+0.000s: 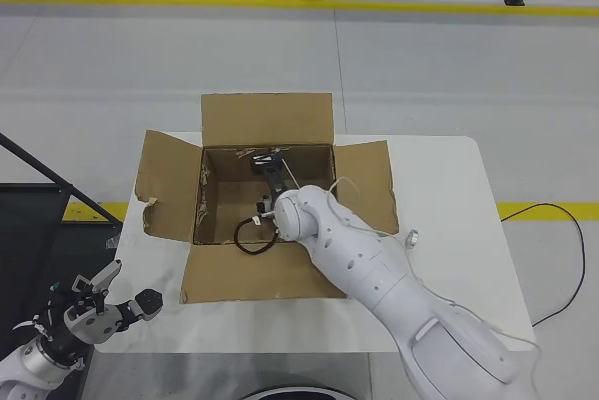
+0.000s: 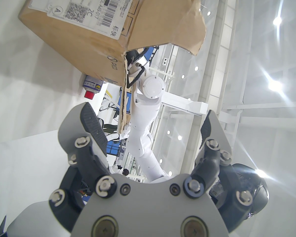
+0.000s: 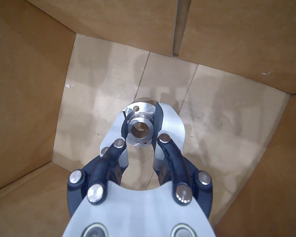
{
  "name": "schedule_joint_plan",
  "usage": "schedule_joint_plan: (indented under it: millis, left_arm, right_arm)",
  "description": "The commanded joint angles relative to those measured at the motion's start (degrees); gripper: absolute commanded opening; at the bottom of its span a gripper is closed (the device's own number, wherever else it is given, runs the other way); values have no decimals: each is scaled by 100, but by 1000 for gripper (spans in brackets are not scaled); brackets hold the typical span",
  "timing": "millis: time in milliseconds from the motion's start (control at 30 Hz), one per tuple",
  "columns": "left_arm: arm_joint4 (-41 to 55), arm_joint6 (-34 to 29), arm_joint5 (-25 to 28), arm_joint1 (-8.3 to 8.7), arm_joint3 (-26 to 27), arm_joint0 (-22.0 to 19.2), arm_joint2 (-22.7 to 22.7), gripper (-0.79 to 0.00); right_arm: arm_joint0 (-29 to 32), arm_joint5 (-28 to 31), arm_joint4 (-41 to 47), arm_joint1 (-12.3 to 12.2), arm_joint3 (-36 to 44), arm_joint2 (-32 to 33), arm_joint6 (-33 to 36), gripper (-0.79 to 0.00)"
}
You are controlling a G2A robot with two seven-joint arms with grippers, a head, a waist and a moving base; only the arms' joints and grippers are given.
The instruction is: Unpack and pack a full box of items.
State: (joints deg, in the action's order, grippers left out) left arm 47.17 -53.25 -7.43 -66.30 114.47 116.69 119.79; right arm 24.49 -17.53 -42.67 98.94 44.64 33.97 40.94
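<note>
- One cardboard box (image 1: 267, 120) sat on one white table (image 1: 449, 200), all four flaps folded out. The flap on the robot's left had a torn edge.
- One metal flanged ring (image 3: 139, 129) was inside the box, over the bare floor. Couldn't tell if it touched the floor.
- Right gripper (image 3: 141, 119) was down in the box, its two fingers clamped on the ring's hub. The pads hid part of the flange.
- Left gripper (image 2: 148, 114) hung beside the table's near left corner, well apart from the box, fingers spread wide with nothing between them.
- In the top view, the right arm hid much of the box floor.
- One label (image 2: 88, 6) was on the box's outer wall.
</note>
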Motion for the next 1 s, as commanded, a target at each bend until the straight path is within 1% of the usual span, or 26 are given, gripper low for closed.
schedule_joint_plan:
  millis: [0, 33, 100, 300, 400, 433, 467, 500, 600, 733, 800, 967]
  left_arm:
    - [0, 0, 0, 0, 0, 0, 0, 0]
    - [0, 0, 0, 0, 0, 0, 0, 0]
    - [0, 0, 0, 0, 0, 0, 0, 0]
    - [0, 0, 0, 0, 0, 0, 0, 0]
    - [0, 0, 0, 0, 0, 0, 0, 0]
    - [0, 0, 0, 0, 0, 0, 0, 0]
    - [0, 0, 0, 0, 0, 0, 0, 0]
    - [0, 0, 0, 0, 0, 0, 0, 0]
    - [0, 0, 0, 0, 0, 0, 0, 0]
    - [0, 0, 0, 0, 0, 0, 0, 0]
    - [0, 0, 0, 0, 0, 0, 0, 0]
    - [0, 0, 0, 0, 0, 0, 0, 0]
  right_arm:
    - [-18, 38, -22, 28, -40, -8, 18, -573]
    - [-31, 90, -38, 43, -57, -16, 52, -533]
    - [-55, 126, -80, 68, -91, -22, 108, -486]
    - [-83, 214, -249, 112, -60, -21, 261, -437]
    - [-87, 231, -347, 104, 68, 27, 345, -400]
    - [-88, 231, -382, 92, 148, 60, 364, -357]
    - [-82, 219, -414, 75, 248, 106, 388, -286]
    - [-71, 196, -457, 51, 372, 159, 419, -246]
    - [40, 160, -544, -59, 933, 397, 590, -215]
    - [374, 89, -880, -269, 1943, 730, 1013, -188]
    - [615, 96, -1073, -381, 2530, 908, 1261, -169]
    - [1300, 180, -1564, -638, 4011, 1388, 1775, -157]
